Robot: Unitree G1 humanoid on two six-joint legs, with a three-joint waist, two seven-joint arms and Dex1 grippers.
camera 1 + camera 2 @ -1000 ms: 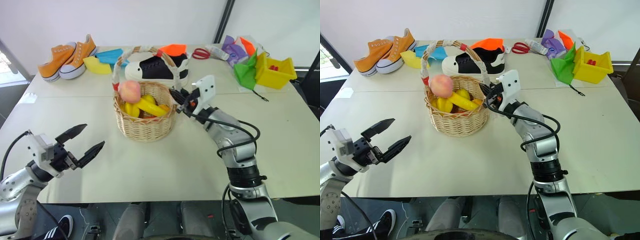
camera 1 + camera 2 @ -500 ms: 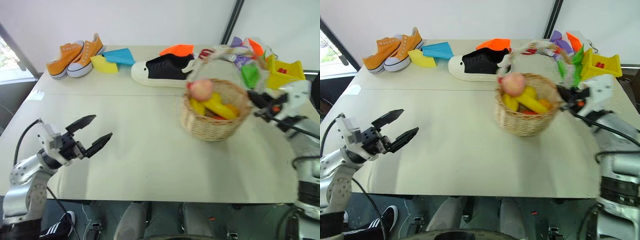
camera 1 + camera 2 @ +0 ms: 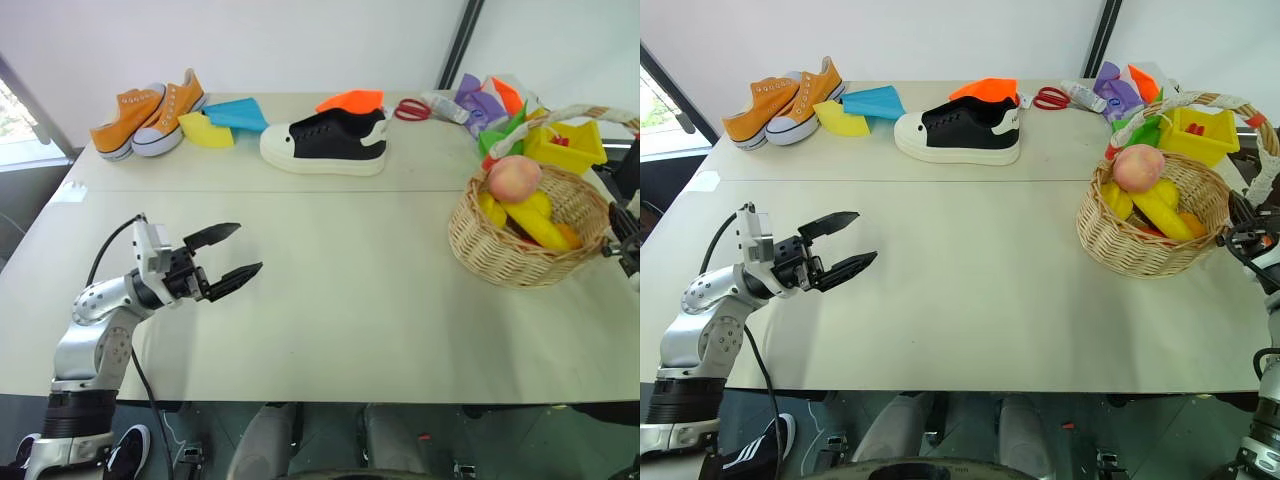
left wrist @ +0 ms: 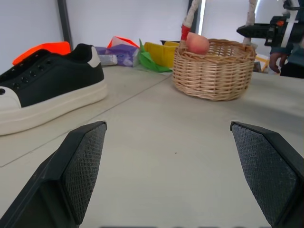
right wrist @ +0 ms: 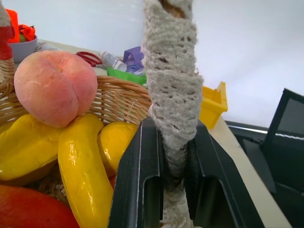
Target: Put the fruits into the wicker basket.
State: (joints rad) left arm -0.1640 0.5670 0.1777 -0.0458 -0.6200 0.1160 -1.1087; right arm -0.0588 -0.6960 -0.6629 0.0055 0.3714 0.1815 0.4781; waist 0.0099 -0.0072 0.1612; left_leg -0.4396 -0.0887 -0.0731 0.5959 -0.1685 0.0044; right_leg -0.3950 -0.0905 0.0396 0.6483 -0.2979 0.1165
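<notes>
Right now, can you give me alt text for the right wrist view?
The right gripper is shut on the wicker basket's wrapped handle. Behind it, a peach sits atop a banana and other yellow pieces inside the basket.

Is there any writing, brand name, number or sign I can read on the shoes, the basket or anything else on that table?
None can be read.
Black shoe: no logo or lettering shows.
Orange shoes: no marking can be made out.
Basket: plain wicker, no label.
Yellow box: no print shows.
Pouches at the far right: any print is too small to read.
</notes>
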